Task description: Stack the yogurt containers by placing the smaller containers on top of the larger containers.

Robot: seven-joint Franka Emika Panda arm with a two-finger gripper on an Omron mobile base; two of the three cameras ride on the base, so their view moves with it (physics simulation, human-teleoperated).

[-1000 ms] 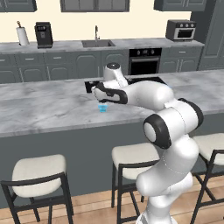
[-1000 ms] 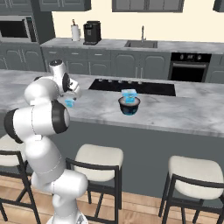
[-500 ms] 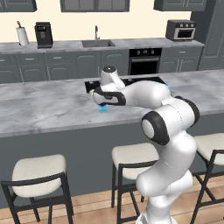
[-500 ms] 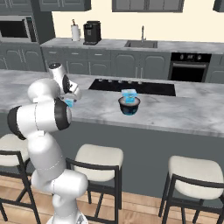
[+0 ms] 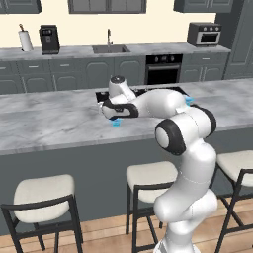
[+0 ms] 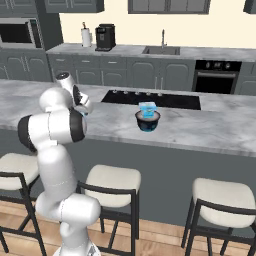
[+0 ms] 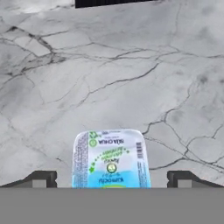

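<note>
Lowered since a second ago, the gripper [image 7: 111,178] is held wide around the small rounded-square yogurt cup [image 7: 111,158] on the veined marble counter [image 7: 131,78]; the boxy tub [image 6: 147,110] sits in a dark bowl [image 6: 148,122] well apart.

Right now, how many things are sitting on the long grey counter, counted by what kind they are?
Small yogurt cup: 1
Big yogurt tub: 1
Dark bowl: 1
Total: 3
</note>
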